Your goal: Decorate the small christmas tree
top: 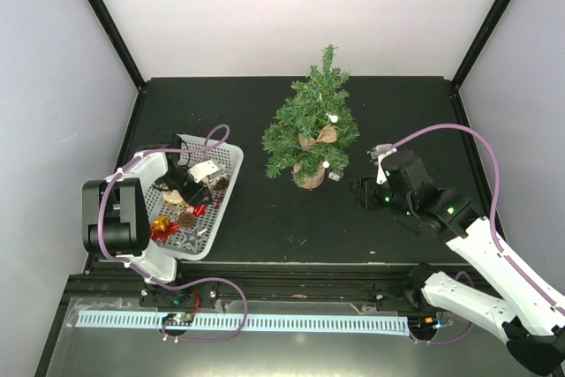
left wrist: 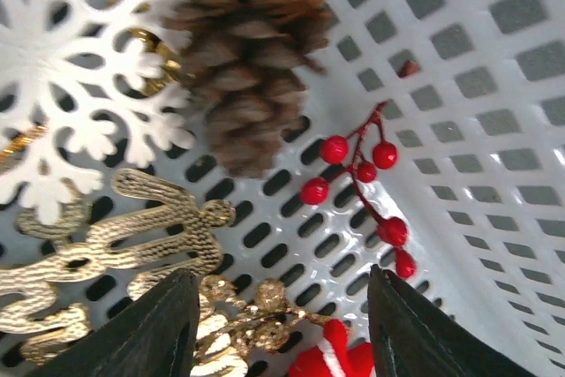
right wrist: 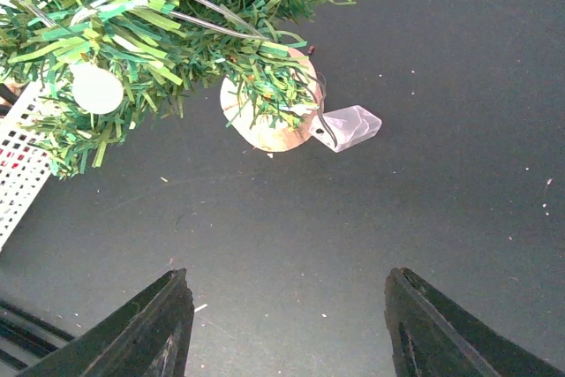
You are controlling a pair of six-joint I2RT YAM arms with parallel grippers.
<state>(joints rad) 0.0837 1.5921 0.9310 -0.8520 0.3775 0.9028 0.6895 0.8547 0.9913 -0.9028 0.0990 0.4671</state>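
Observation:
The small christmas tree [top: 313, 125] stands upright mid-table on its base [right wrist: 269, 116], with white bulbs [right wrist: 96, 88] and a burlap bow on it. My right gripper [top: 360, 192] is open and empty, well above the mat just right of the tree; its fingers [right wrist: 150, 324] frame bare mat. My left gripper [top: 190, 190] is open inside the white basket [top: 225, 158], over ornaments: a pine cone [left wrist: 247, 68], red berries [left wrist: 366, 183], a white snowflake [left wrist: 79, 77], a gold reindeer [left wrist: 115, 236], a gold sprig [left wrist: 256, 311] and a red-and-white piece [left wrist: 331, 355] between the fingers.
A small clear plastic battery box [right wrist: 351, 126] lies on the mat against the tree's base, wired into the branches. The basket's corner [right wrist: 22, 174] shows left of the tree. Black frame posts stand at the table's back corners.

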